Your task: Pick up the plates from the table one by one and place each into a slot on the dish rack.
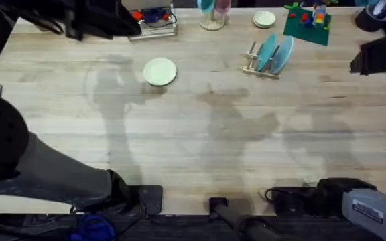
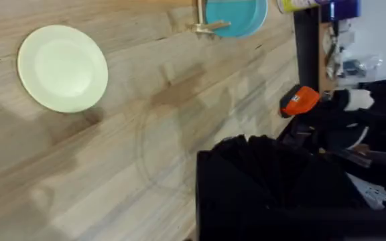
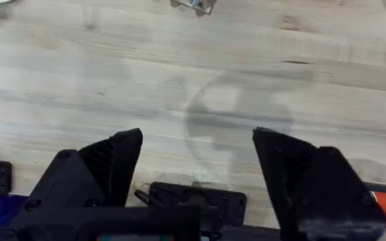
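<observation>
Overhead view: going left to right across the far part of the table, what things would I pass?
Wire basket → cream plate lying flat → second cream plate → dish rack holding blue plates → green board with coloured blocks.

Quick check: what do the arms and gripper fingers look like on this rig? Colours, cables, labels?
The right gripper has two chunky black wedge-shaped fingers with matte faceted faces, mounted on a black body with a thin black cable at its base. In the overhead view, the right arm has a grey-white link bearing a printed label and black joints with black cabling. The left arm looks grey and black, blurred.
</observation>
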Action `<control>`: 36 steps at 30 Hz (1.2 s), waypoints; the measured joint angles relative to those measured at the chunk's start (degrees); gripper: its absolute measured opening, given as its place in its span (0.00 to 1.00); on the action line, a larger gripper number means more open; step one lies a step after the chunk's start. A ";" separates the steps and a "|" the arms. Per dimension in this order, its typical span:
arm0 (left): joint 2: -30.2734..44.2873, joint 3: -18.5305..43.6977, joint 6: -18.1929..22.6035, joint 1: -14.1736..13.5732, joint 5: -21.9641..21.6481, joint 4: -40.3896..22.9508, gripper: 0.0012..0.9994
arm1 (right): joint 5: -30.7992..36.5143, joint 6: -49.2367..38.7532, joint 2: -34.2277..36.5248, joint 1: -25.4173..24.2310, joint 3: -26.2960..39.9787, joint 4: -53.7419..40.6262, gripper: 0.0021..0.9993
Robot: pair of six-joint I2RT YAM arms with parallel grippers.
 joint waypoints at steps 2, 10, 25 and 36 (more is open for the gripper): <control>1.03 -2.70 0.50 0.34 0.44 1.24 0.04 | 0.00 0.00 0.00 0.00 0.00 0.00 0.99; 7.16 -7.65 3.51 2.64 1.51 3.40 0.04 | 0.00 0.00 0.00 0.00 0.00 0.01 0.99; 20.37 -7.67 5.23 3.02 1.98 10.66 0.04 | 0.00 0.09 0.00 0.00 0.00 0.00 1.00; 26.11 -7.69 4.01 3.02 1.93 19.24 0.04 | 0.00 0.08 0.00 0.00 0.00 0.00 1.00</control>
